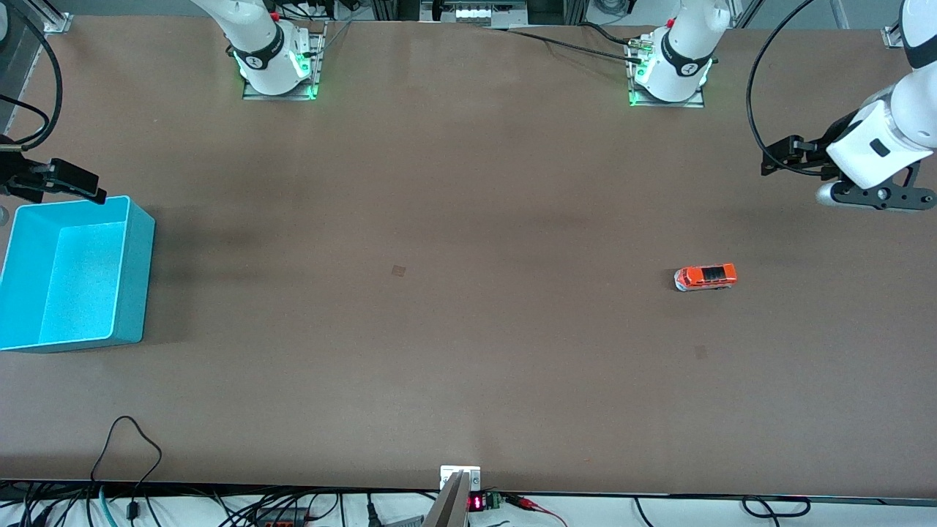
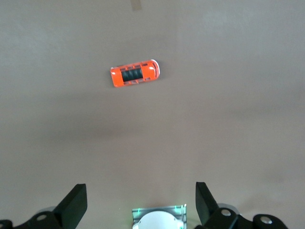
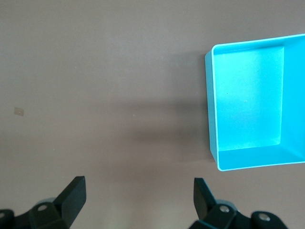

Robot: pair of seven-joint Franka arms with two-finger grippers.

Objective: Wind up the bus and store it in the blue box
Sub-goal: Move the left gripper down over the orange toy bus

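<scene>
Both grippers are hanging wide and empty: our left gripper [image 2: 141,202] over the table's left-arm end, our right gripper [image 3: 138,200] beside the box [image 1: 132,278]. We are seeing the bus [image 1: 705,277] on the table [image 1: 439,329], well apart from the box.

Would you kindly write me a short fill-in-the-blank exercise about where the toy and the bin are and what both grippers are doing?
1. The bus stands on the table toward the ____ arm's end.
2. The blue box holds ____.
3. The left gripper has its fingers ____, with the bus not between them.
4. The right gripper, fingers open, hangs beside the ____.

Missing words: left; nothing; open; blue box
</scene>
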